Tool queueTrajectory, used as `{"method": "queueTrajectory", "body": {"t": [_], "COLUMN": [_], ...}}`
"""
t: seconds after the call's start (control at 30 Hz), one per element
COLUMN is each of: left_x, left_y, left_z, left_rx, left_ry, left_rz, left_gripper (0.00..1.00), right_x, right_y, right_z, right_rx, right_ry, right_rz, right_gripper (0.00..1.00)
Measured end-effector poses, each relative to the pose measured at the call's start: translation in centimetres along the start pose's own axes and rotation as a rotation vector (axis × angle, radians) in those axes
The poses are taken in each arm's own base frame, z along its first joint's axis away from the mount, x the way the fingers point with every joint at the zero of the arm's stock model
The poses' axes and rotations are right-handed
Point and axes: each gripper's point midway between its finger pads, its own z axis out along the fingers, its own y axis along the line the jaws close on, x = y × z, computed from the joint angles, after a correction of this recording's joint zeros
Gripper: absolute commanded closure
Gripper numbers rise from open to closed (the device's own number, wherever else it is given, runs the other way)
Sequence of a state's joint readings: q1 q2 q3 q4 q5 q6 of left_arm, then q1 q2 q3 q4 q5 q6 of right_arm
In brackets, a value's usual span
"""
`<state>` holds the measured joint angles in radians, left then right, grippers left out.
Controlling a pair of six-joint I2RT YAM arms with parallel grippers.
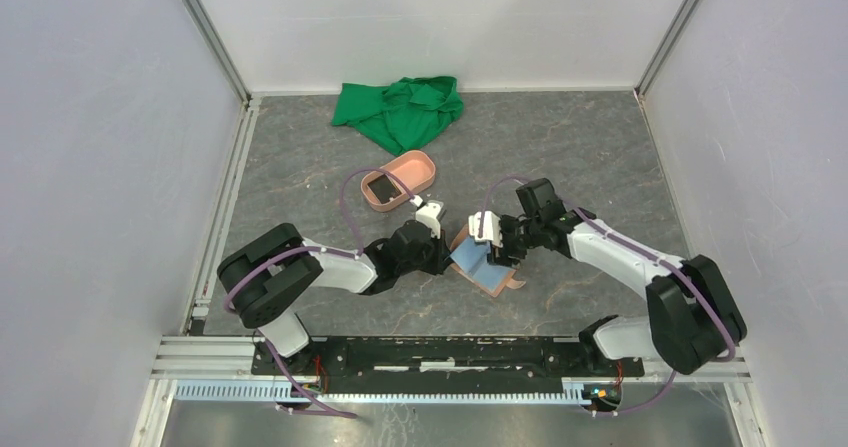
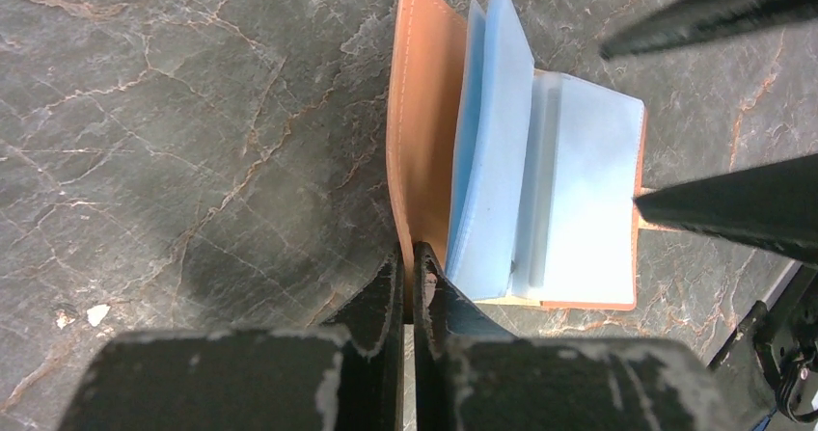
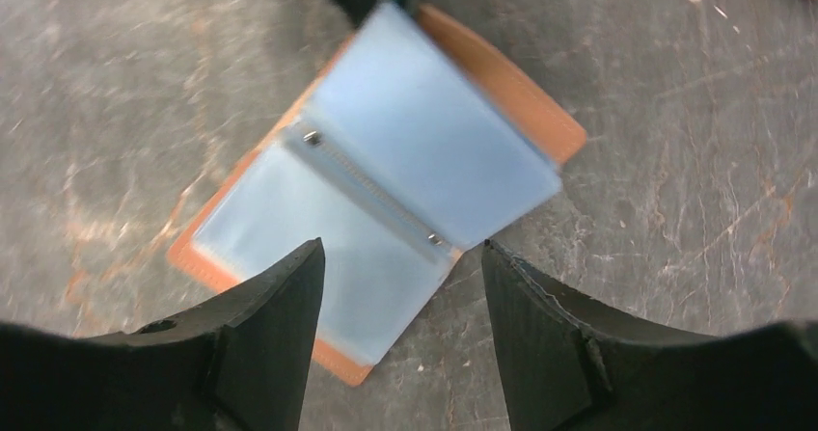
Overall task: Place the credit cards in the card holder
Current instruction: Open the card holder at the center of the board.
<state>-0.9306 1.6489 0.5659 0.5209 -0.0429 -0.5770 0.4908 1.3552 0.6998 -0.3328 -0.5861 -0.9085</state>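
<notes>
the grey marbled surface [image 1: 600,147] carries a crumpled green cloth [image 1: 400,112] at its far edge and, nearer, a salmon-pink tray [image 1: 422,173]. the card holder [image 1: 482,269] lies open in the middle between the two arms, tan cover underneath and pale blue sleeves showing. the left tool [image 2: 407,257] is clamped tight on the edge of the raised tan cover flap. the right tool [image 3: 400,253] hovers just above the sleeves with fingers spread, gripping nothing. one dark card [image 1: 380,184] lies in the tray.
</notes>
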Motion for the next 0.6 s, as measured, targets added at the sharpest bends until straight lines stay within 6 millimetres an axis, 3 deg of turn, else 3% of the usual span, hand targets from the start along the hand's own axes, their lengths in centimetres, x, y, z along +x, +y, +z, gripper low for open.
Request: {"method": "queueTrajectory", "body": {"t": [0.13,0.27,0.43,0.6], "left_x": [-0.1,-0.2,-0.4,-0.4], "left_y": [0.0,-0.1,-0.3,-0.3], "left_z": [0.1,0.5,0.7,0.7], "left_rx": [-0.004,-0.004,-0.003,0.000], "left_ry": [0.005,0.009,0.010,0.011], "left_rz": [0.003,0.015,0.021,0.021], "left_gripper": [0.98,0.98,0.98,0.98], "right_x": [-0.1,1.4,2.1,2.8], "right_y": [1.9,3.7,4.4,4.5], "right_z": [-1.0,-0.8,-0.1,0.3], "right_rx": [-0.068,-0.130,-0.152,-0.133], "right_ry": [-0.010,0.021,0.048,0.088], "right_rz": [-0.116,-0.123,-0.110,-0.116], "right_gripper": [0.31,0.28,0.22,0.23]}}
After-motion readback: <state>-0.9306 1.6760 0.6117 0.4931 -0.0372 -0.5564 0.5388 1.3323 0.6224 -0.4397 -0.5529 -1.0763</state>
